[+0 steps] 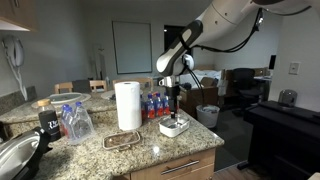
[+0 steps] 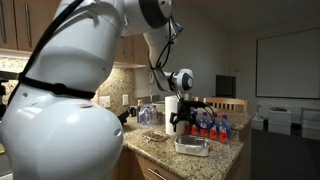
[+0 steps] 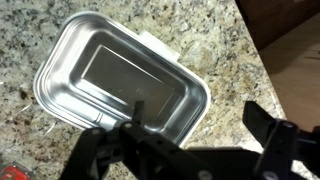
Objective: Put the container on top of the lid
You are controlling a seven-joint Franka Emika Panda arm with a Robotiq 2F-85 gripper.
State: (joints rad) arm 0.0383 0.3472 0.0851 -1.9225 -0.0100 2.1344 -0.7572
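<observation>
The container [image 3: 120, 72], a shallow silver metal tub with rounded corners, sits upright and empty on the granite counter. It shows in both exterior views [image 1: 173, 127] [image 2: 192, 146]. My gripper [image 3: 205, 120] hangs open just above its near end. One finger [image 3: 140, 108] is over the tub's inside and the other [image 3: 270, 125] over bare granite beside it. In an exterior view the gripper [image 1: 175, 106] points straight down over the tub. The lid [image 1: 122, 141] lies flat on the counter in front of the paper-towel roll, apart from the tub, and is faint in an exterior view [image 2: 156, 137].
A paper-towel roll [image 1: 128, 105] stands behind the lid. Water bottles [image 1: 154, 106] stand behind the tub, and more bottles [image 1: 75, 122] stand further along the counter. A round metal pan [image 1: 15, 155] sits at the counter's end. The counter edge [image 3: 262, 62] runs close beside the tub.
</observation>
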